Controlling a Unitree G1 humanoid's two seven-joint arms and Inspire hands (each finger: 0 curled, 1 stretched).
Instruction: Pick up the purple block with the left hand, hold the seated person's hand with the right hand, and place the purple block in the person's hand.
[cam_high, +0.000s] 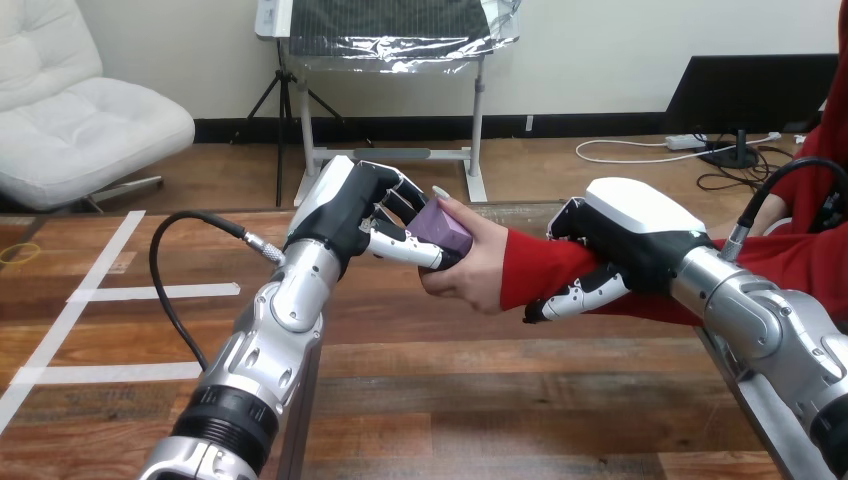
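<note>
— Well, spotted the purple block (445, 228) yet?
— Yes. Up off the surface (480, 400), resting against the palm side of the person's hand (475, 272), touching it.
— Gripped by what?
— By the left hand (350, 205), reaching in from the left of the person's hand. Fingers (400, 246) curled round the block, above and below it, pinching it firmly.
— Also touched by the person's hand?
— Yes. Cupped behind and under the block, with a fingertip showing over its top edge. Both hands on it together.
— And the right hand (630, 225)?
— Just to the right of the person's hand, clamped on the person's forearm (540, 262) in the red sleeve. White shell lying over the top, fingers (580, 296) curled underneath, gripping the arm.
— Touching the person's hand itself?
— Apparently not. Set a little back from it, wholly on the sleeve.
— Arms?
— Left forearm (270, 340) rising from below and left of the person's hand; right forearm (760, 320) coming in from its lower right.
— Anything lying on the surface?
— White tape strips (150, 292), well to the left of the person's hand, flat on the wood.
</note>
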